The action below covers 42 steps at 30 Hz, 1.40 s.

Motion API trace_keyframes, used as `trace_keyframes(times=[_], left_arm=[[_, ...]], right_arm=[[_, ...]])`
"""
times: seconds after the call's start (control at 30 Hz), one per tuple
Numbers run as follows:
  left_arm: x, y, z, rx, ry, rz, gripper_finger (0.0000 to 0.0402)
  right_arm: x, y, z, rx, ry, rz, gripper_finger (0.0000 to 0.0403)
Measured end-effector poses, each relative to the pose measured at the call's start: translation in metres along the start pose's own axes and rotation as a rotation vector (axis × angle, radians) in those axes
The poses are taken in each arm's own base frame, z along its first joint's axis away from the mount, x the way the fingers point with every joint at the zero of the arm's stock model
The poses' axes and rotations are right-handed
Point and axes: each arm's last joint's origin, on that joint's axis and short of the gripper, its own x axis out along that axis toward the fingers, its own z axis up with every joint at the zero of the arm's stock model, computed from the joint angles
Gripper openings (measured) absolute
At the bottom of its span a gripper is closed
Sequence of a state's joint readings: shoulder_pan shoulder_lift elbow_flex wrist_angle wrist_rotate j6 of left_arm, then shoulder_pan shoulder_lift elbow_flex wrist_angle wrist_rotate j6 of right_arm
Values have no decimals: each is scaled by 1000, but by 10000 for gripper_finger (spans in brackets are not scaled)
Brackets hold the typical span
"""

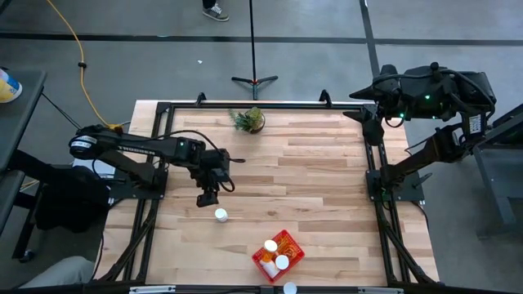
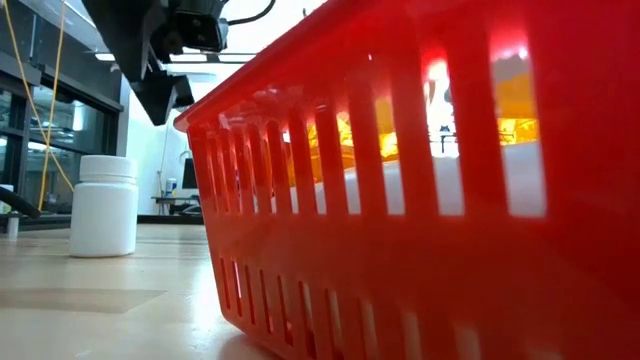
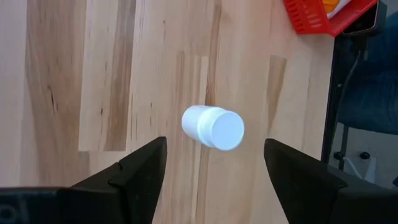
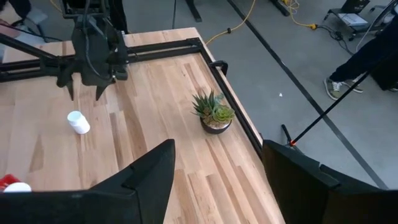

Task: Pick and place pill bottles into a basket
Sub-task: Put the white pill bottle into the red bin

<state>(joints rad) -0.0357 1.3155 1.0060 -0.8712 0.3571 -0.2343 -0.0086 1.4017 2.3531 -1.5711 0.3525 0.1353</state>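
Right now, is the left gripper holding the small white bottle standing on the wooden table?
No, the left gripper hangs open above the white bottle, not touching it.

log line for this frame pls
left gripper: open, above white bottle | right gripper: open, parked at table edge | basket: holds bottles

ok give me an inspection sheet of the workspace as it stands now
surface: wooden table, bare around the items.
job's things: red basket near the front edge, holding at least two pill bottles; one white bottle stands outside it; a white cap shows at the front edge.
clutter: small potted plant at the back edge.
grippers: left gripper open, above the lone bottle; right gripper open, parked off the right back corner.
cables: yellow cable across the floor.
surroundings: a stand base and a person's shoe behind the table.
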Motion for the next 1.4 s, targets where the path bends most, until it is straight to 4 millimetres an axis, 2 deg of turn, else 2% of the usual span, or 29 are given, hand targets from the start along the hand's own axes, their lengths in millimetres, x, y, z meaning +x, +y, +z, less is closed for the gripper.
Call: trace_keyframes(times=[0.2,0.57,0.73,0.93,1.2,1.4], left_arm=[[12,2,-6,-22,8,-23,303],[39,-18,-15,5,-56,-55,303],[49,-21,-22,7,-74,8,303],[51,-24,-25,45,-119,128,303],[51,-25,-25,10,-107,98,303],[55,-38,-32,30,-89,84,303]], right_arm=[[4,2,1,-4,11,12,232],[5,2,2,-9,13,10,232],[5,3,2,-9,15,17,232],[5,3,2,-9,15,19,232],[5,3,2,-9,15,21,232],[5,3,2,-9,16,26,232]])
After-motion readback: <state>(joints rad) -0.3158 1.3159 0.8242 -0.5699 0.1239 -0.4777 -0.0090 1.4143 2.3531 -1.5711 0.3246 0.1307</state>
